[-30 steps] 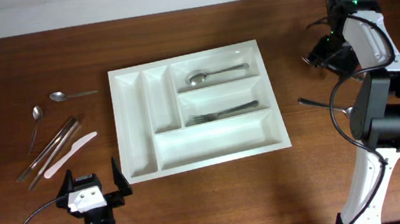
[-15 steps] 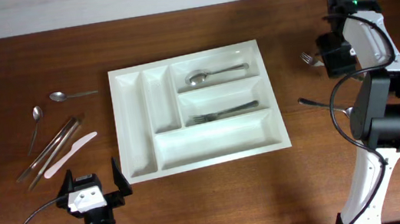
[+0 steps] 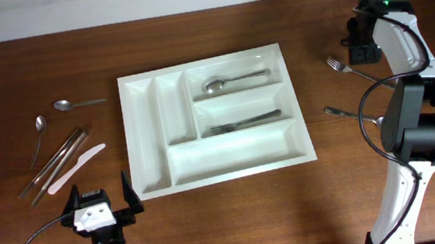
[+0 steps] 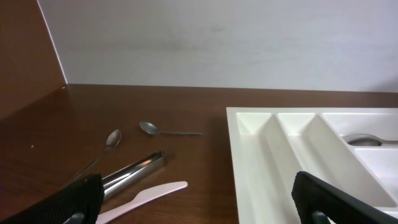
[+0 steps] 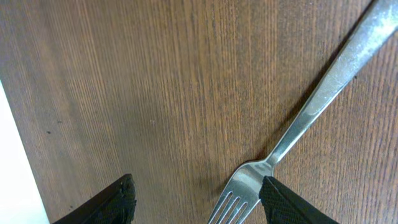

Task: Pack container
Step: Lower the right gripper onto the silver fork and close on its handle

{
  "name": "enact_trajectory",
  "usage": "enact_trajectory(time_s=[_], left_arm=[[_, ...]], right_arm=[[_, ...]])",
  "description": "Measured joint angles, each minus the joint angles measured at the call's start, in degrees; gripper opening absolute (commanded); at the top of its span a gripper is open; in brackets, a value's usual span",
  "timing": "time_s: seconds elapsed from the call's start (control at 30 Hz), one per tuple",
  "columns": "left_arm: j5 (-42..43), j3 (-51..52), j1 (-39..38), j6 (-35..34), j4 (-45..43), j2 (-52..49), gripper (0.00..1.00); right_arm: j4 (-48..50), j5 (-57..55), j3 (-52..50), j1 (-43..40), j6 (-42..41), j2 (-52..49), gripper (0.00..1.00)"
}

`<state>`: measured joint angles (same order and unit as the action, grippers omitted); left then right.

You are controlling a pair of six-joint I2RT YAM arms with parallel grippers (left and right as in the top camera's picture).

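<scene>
Right pincer (image 5: 199, 200), parted and empty, hangs over a fork (image 5: 323, 92) near the container (image 3: 238, 149).

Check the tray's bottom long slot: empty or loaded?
Empty. Overhead, the bottom long slot of the tray shows only bare white floor; the two slots above hold a spoon and a fork.
</scene>
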<state>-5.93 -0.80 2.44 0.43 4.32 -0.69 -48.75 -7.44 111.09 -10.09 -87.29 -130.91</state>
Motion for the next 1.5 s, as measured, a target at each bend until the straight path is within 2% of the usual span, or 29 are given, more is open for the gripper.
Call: enact_trajectory(time_s=[0.73,0.9,1.3,1.5], left_arm=[[0.0,0.0,0.0,0.0,0.0,0.0,0.99],[0.0,0.0,0.0,0.0,0.0,0.0,0.99],[0.0,0.0,0.0,0.0,0.0,0.0,0.99],[0.0,0.0,0.0,0.0,0.0,0.0,0.99]], right_arm=[[-1.9,0.3,-1.5,0.0,-1.0,-4.3,0.66],[-2.2,0.4,-1.5,0.0,-1.1,-4.5,0.59],[-7.9,1.1,-1.6,0.0,-5.0,-4.5,0.59],[-8.4,2.7,-1.7,-0.2,-7.0,-4.5,0.47]])
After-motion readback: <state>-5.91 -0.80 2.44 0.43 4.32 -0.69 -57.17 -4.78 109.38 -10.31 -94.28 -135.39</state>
